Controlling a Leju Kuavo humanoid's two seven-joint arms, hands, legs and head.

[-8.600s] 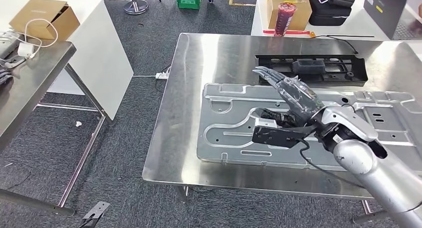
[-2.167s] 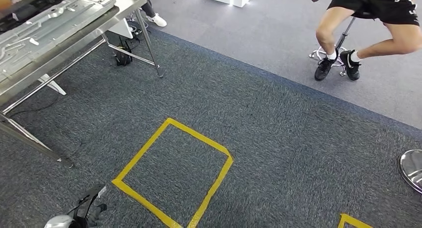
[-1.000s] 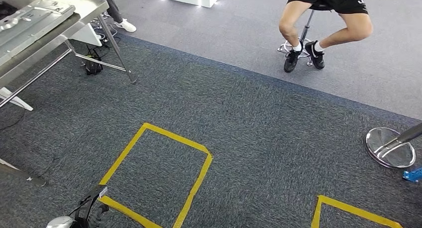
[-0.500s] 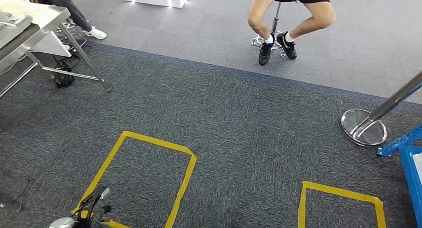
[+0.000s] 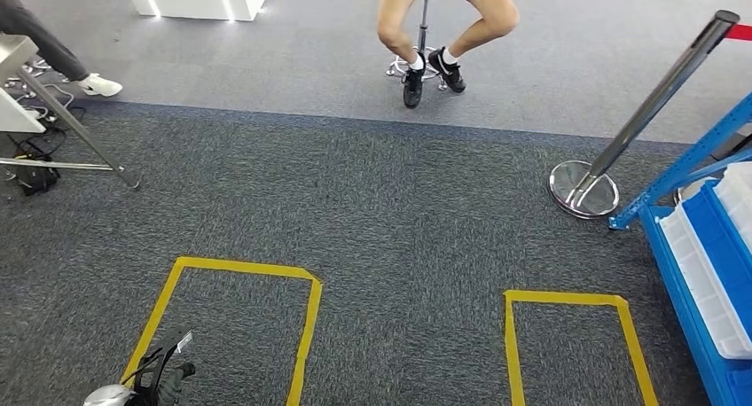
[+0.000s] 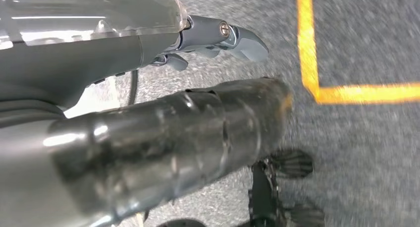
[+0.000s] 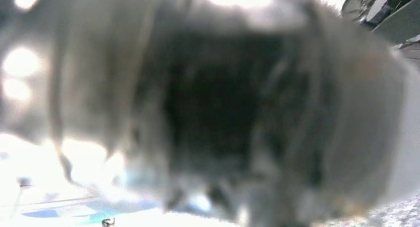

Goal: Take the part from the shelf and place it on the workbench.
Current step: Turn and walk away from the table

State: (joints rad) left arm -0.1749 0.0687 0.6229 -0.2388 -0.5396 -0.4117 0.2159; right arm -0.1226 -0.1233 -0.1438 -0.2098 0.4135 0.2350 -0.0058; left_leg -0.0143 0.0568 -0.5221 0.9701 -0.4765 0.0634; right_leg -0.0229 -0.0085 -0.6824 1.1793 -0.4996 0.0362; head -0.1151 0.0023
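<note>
Even bright head view; right wrist view badly blurred, with blown-out glare patches.

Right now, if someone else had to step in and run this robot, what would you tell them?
Left robot hand: hangs low over the carpet, fingers spread, holding nothing.
Right robot hand: too blurred in its wrist view to judge.
Things: the blue shelf with white bins is at the right edge of the head view. A metal table leg, possibly the workbench's, is at the far left. No part can be made out.
Done: nothing that can be seen for this part.
Left: step up to the shelf, take a part and carry it to the workbench. Mind the person on the stool ahead.
</note>
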